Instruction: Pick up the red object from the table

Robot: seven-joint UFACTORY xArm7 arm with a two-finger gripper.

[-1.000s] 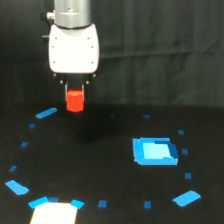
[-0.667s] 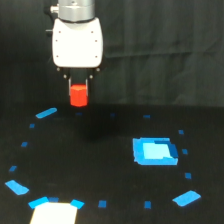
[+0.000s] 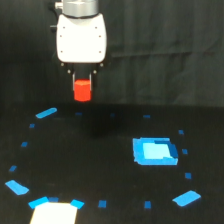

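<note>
The red object (image 3: 82,90) is a small red-orange block hanging in the air above the black table (image 3: 100,165), in the upper left of the exterior view. My gripper (image 3: 82,86) under the white arm head is shut on its top part. The fingers are dark and mostly lost against the dark backdrop. A faint shadow lies on the table below the block.
A large blue square patch (image 3: 154,151) lies at the exterior view's right. Small blue tape marks ring the table, such as one at the left (image 3: 46,113) and one at the lower right (image 3: 186,198). A white sheet (image 3: 54,213) sits at the bottom left edge.
The arm has risen with the red object held in the gripper, lifting it higher off the table. The tape marks have not moved.
</note>
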